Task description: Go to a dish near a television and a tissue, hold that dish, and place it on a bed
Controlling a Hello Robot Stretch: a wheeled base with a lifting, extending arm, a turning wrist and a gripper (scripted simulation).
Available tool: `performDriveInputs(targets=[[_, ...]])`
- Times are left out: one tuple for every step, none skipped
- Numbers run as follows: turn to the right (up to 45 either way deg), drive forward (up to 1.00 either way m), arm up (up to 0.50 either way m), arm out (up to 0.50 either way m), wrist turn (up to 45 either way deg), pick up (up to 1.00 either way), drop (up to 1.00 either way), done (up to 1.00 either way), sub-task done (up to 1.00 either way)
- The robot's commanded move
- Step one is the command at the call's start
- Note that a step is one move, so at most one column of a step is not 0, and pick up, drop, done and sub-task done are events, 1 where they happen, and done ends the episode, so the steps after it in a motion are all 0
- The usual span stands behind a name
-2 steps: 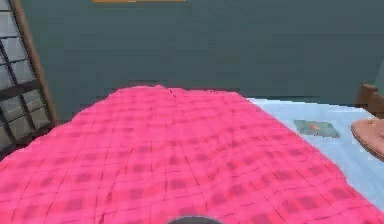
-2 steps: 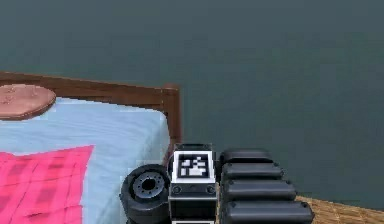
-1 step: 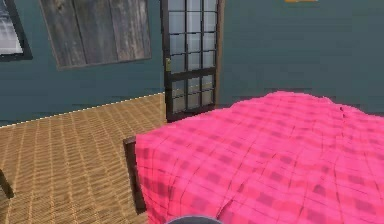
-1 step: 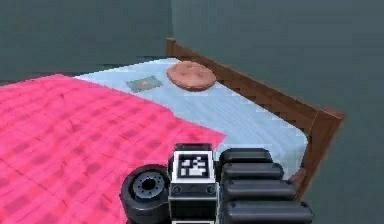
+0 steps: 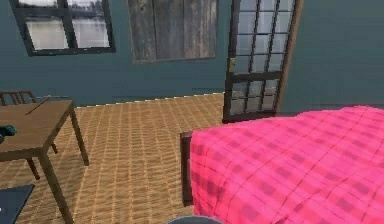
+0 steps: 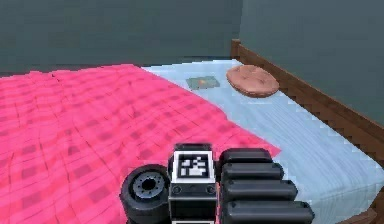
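**Bedroom: bed lies straight out from the arm, drop not yet done**

Teal walls, tan woven-patterned floor point(image 5: 130, 150), wooden table point(image 5: 40, 135) at the forward view's left, paned door point(image 5: 255, 60) ahead.

- The bed point(image 6: 300, 140) spans the arm side view. Its long axis runs across the view, head end at the right.
- Pink checked blanket point(image 6: 80, 130): soft, slightly rumpled. Pale blue sheet beyond it is smooth and flat. Wooden frame rail point(image 6: 330, 105) is hard-edged.
- Head end: rounded peach pillow point(image 6: 252, 80), with a small flat green item point(image 6: 204, 81) just beside it.
- The hand point(image 6: 148, 192) sits at that view's bottom edge, blanket directly behind it.
- Grip state can't be told, nor whether it carries anything.
- Dish: the dark round shape there could be the dish or the hand's own body. Can't tell which.

Judgement: the move turns on reaching straight out over the blanket.
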Motion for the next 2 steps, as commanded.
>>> performDriveInputs(targets=[[0.0,0.0,0.0,0.48,0.0,0.0,0.0,0.0,0.0],[0.0,0.0,0.0,0.0,39.0,0.0,0.0,0.0,0.0]])
